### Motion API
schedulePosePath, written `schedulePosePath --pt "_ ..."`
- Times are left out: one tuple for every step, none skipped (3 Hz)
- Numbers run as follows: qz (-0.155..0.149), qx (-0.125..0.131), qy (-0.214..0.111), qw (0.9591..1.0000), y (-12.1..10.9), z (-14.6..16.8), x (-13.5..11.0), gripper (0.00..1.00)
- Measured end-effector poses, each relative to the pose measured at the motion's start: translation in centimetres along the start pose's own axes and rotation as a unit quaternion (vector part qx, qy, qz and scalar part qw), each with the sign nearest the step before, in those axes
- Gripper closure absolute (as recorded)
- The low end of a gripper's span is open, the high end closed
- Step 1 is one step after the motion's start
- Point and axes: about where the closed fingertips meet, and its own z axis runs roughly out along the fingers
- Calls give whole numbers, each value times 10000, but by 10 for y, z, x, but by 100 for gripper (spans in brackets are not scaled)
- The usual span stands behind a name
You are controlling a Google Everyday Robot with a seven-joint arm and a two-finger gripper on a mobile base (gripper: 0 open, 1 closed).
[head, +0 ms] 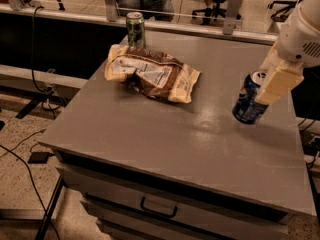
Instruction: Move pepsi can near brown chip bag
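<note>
The pepsi can (246, 105), dark blue with a silver top, hangs tilted just above the right side of the grey table (150, 134). My gripper (260, 95) comes down from the upper right and is shut on the can; one cream finger (276, 81) lies along the can's right side and the other is hidden behind it. The brown chip bag (154, 75), wrinkly brown and pale yellow with a white label, lies flat at the back left of the table, well to the left of the can.
A green can (135, 29) stands upright at the table's back edge, just behind the bag. The table has a drawer with a handle (158, 207) at the front. Cables (20, 154) lie on the floor to the left. A railing runs behind the table.
</note>
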Motion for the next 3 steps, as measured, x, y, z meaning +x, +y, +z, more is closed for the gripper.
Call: schedulePosePath --pt "131 277 1 9995 -47 -6 -14 100" --pt "11 321 -153 9994 -78 4 -51 97" --pt "-63 234 -342 9991 -89 21 -79 74"
